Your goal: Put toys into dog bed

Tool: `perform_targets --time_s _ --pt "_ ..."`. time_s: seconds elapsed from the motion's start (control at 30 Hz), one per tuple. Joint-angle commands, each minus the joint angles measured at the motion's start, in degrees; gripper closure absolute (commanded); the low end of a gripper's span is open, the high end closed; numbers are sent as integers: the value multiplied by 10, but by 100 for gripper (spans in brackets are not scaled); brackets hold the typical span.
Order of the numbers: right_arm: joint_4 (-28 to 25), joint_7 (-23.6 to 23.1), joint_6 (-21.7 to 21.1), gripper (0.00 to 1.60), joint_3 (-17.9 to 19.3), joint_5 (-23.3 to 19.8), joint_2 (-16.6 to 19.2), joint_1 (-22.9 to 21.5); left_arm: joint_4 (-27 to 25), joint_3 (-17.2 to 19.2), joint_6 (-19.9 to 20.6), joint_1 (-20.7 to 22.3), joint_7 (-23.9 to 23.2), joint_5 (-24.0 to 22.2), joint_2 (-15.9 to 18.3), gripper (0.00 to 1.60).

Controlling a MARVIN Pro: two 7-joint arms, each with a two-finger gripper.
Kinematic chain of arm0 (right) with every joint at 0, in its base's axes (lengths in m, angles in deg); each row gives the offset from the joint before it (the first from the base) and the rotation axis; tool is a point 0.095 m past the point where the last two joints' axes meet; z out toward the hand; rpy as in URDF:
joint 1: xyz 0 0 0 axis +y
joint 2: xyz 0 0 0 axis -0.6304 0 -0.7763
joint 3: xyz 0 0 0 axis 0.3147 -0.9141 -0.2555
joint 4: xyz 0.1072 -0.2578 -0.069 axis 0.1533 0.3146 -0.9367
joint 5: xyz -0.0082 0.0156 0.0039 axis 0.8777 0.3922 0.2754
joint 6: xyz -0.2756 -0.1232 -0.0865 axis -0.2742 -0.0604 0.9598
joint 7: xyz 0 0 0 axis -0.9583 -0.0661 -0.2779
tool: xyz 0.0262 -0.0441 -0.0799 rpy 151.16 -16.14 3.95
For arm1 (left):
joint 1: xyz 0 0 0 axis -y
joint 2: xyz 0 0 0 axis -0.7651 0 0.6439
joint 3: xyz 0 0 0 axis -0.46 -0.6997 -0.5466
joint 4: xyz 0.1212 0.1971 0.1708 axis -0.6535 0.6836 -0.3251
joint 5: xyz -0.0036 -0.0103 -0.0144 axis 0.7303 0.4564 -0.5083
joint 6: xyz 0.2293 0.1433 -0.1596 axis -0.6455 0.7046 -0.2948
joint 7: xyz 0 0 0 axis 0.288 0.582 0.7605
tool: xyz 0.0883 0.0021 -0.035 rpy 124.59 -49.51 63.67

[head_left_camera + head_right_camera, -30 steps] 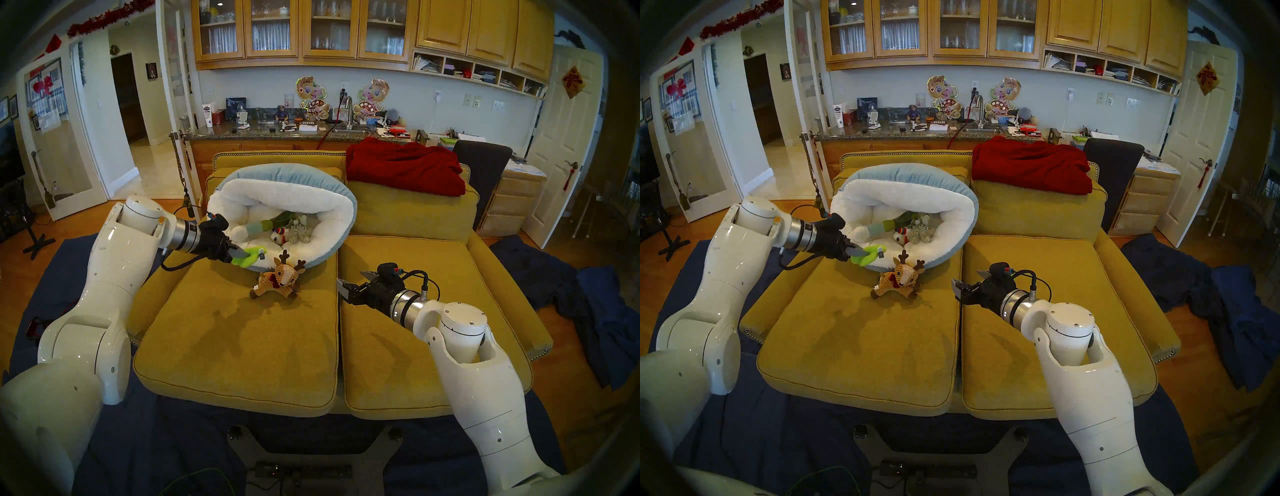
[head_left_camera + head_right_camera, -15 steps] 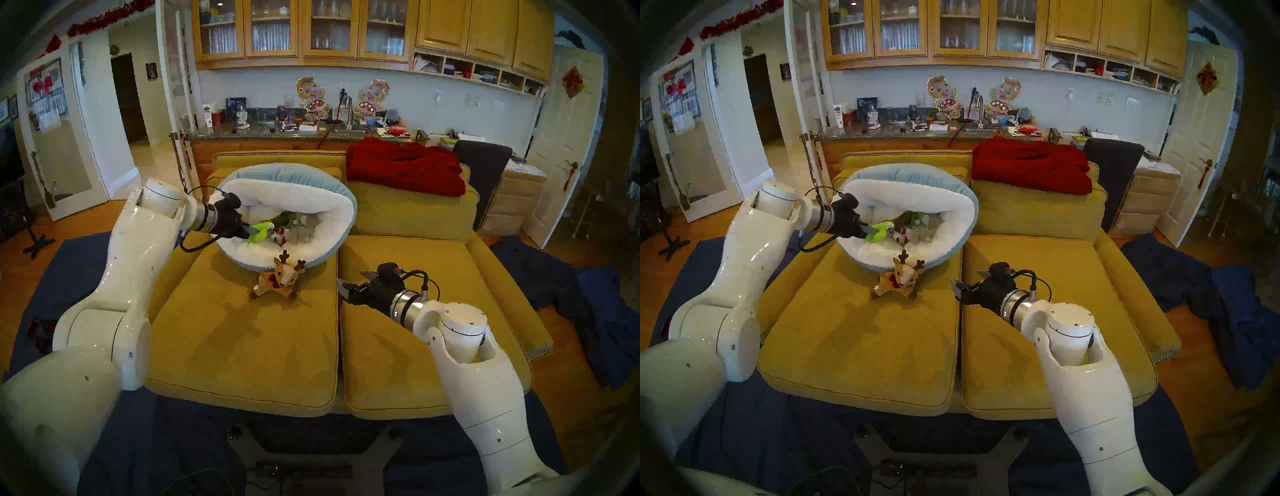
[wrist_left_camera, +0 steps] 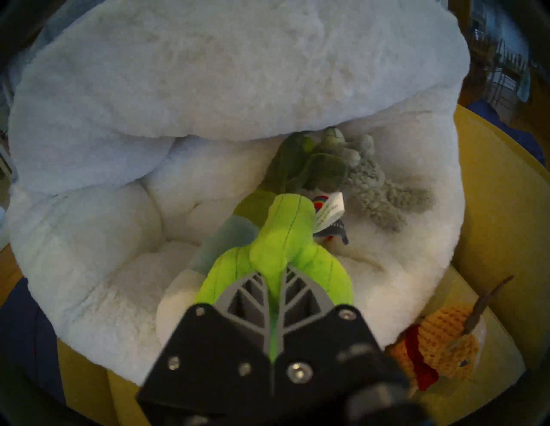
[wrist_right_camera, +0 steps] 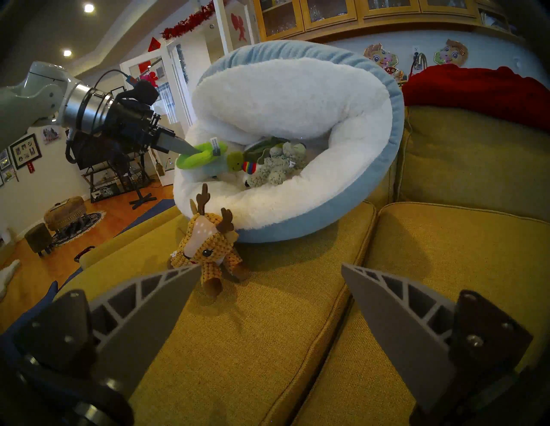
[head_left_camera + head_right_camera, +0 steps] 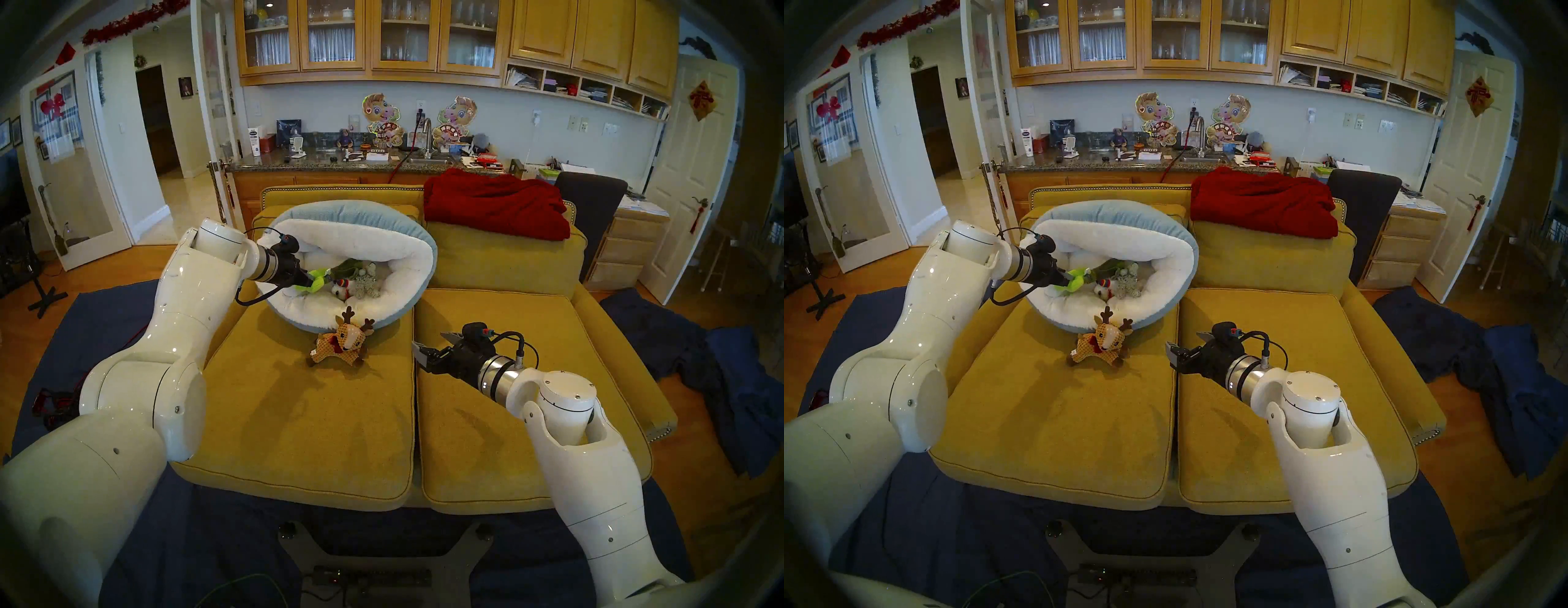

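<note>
Sofa (image 5: pixel 297 424): one reindeer (image 5: pixel 341 339); bed (image 5: pixel 407 250): three toys

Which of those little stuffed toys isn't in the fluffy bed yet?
The brown reindeer. It lies on the yellow sofa cushion just outside the dog bed, while the other toys are inside or held over it.

L gripper (image 5: pixel 313 281), jaws pinched on the lime-green cactus (image 5: pixel 313 283), reaches in over the dog bed (image 5: pixel 407 271) rim from the view's left. Inside the bed: leek (image 5: pixel 348 268), white fluffy animal w/ rainbow accents (image 5: pixel 342 289), grey-beige lumpy plush (image 5: pixel 367 283), all bunched together. Reindeer (image 5: pixel 343 340) lies on the yellow sofa cushion (image 5: pixel 297 416), touching the bed's near edge. R gripper (image 5: pixel 428 344) hovers over the sofa w/ jaws spread, nothing in them. Red blanket (image 5: pixel 496 204) draped on the sofa back.
</note>
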Motion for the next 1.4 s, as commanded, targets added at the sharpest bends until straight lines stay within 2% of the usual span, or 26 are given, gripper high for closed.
perform_targets --time_s 0.0,0.03,0.23,0.27,0.43,0.5,0.6,0.63,0.77,1.37 --pt "-16 -1 4 0 3 -1 -1 -12 -6 15 -13 56 22 -5 2 160" --pt "-16 -1 4 0 3 -1 -1 -12 12 14 -13 72 24 -3 2 160" --pt "-16 -2 4 0 3 0 -2 -12 31 20 -25 81 48 0 11 160" --pt "-15 -2 4 0 3 1 -2 -12 59 18 -28 98 58 4 12 160" --pt "-15 -3 4 0 4 1 -3 -12 73 22 -39 96 77 3 13 159" --pt "-15 -3 4 0 4 2 -3 -12 102 22 -46 109 93 4 11 137" --pt "-15 -4 4 0 4 2 -3 -12 116 26 -51 113 103 1 10 132" --pt "-15 -4 4 0 4 3 -4 -12 121 28 -53 115 108 0 9 132" --pt "-14 -5 4 0 5 3 -4 -12 142 36 -64 121 123 -6 7 160" --pt "-14 -8 4 0 7 6 -7 -12 199 62 -122 145 146 -28 -5 160"
